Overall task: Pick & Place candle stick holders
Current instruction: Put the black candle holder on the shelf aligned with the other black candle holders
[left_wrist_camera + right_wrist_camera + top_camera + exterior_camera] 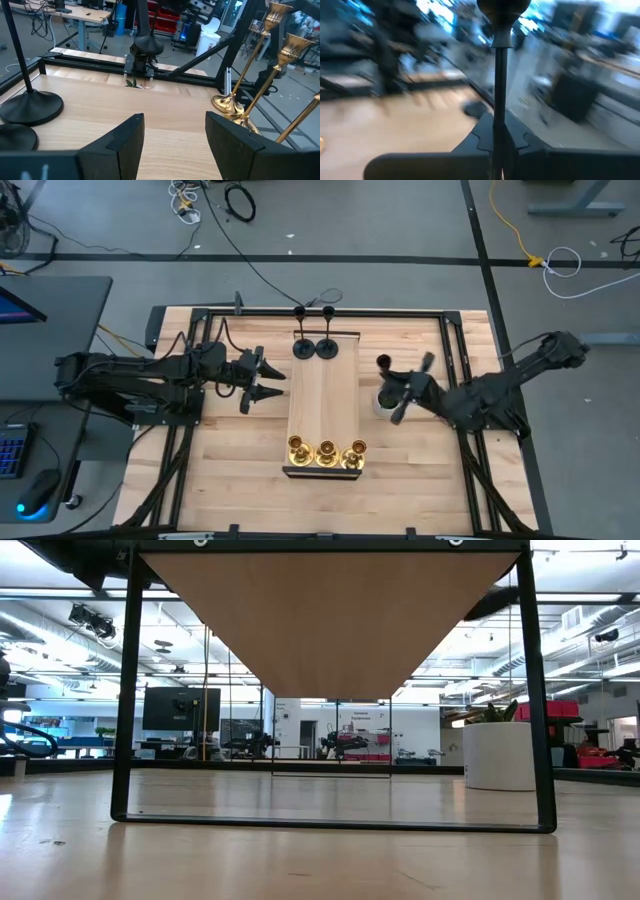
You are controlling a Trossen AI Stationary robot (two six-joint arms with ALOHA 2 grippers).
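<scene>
A raised wooden board [323, 405] stands mid-table. Three brass-gold holders [326, 450] stand on their bases at its near end, and two black holders [314, 348] stand at its far end. My left gripper [262, 380] is open and empty at the board's left edge, with the black bases [30, 107] to one side and the gold holders [227, 102] to the other. My right gripper [400, 390] is right of the board, shut on a third black holder [500, 75]. The holder's cup [502, 10] shows above the fingers and its base is hidden. My right gripper pinches the black holder's thin stem [499, 107] between its two fingers. The fingers come about level from the table's right side and lie across the stem. The stem rises past the fingers to the cup. The gripper hides the base, so I cannot tell whether it is lifted clear.
A small white pot [500, 755] with a green plant stands on the table right of the board, partly under my right gripper [383, 405]. The board rests on a black metal frame [128, 690] with open space beneath. Bare tabletop lies near and left of the board.
</scene>
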